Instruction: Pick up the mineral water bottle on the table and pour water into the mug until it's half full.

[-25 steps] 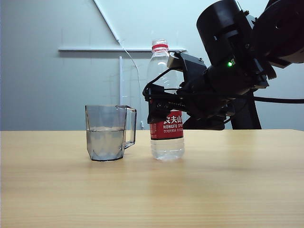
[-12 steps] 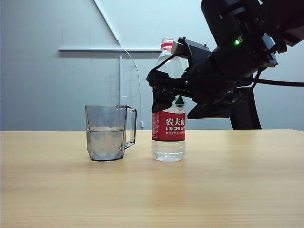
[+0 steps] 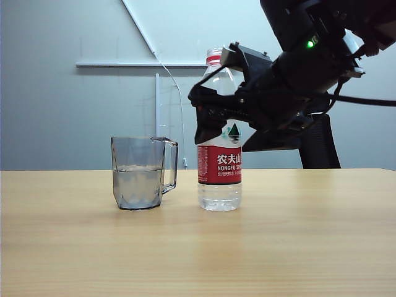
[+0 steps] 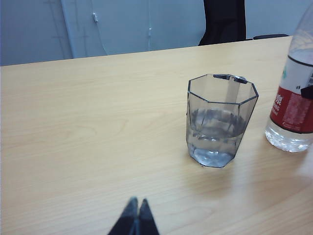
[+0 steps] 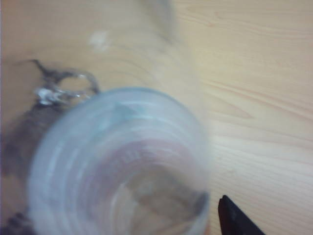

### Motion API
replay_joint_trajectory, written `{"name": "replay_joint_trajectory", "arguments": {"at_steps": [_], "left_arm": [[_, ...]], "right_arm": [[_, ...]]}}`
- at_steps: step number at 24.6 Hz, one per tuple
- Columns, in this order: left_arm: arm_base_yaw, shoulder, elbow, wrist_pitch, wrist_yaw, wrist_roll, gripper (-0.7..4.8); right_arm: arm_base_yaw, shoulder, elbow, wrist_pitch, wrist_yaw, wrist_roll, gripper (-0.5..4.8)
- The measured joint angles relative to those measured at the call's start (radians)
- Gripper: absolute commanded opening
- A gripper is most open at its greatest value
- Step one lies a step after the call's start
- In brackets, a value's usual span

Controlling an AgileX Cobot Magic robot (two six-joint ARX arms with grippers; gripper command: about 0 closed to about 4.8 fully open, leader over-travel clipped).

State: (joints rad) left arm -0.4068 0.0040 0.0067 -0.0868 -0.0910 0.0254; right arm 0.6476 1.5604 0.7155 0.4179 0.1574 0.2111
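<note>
The mineral water bottle stands upright on the table, with a little water left in its base. To its left the smoky-grey mug holds water to about half its height. My right gripper is open and hangs in front of the bottle's upper part, above the red label. From the right wrist the bottle fills the view as a blur, with one dark finger just beside it. My left gripper is shut and empty above bare table, well short of the mug and bottle.
A black chair stands behind the table's far edge, behind the right arm. A pale wall with a white panel closes off the back. Bare tabletop runs in front of the mug and bottle and off to both sides.
My right gripper has risen from the bottle's label to its shoulder and stayed open. The bottle shifted slightly and stands on the table. The mug and left gripper have not moved.
</note>
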Motion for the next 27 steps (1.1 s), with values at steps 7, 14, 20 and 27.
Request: {"name": "replay_joint_trajectory", "arguments": {"at_steps": [7,14,20,27], "left_arm": [[0.000,0.000,0.000,0.000,0.000,0.000,-0.02],[0.001,0.000,0.000,0.000,0.000,0.000,-0.02],[0.134,0.000,0.000,0.000,0.001,0.000,-0.02],[0.301,0.000,0.000,0.000,-0.001,0.000,-0.02]], "right_arm": [[0.012,-0.006,0.000,-0.037,0.003,0.000,4.79],[0.017,-0.140,-0.080,-0.068,0.008,0.002,4.79],[0.079,-0.376,-0.185,-0.184,0.041,0.043,4.79],[0.200,-0.702,-0.201,-0.370,0.071,0.099,1.49]]}}
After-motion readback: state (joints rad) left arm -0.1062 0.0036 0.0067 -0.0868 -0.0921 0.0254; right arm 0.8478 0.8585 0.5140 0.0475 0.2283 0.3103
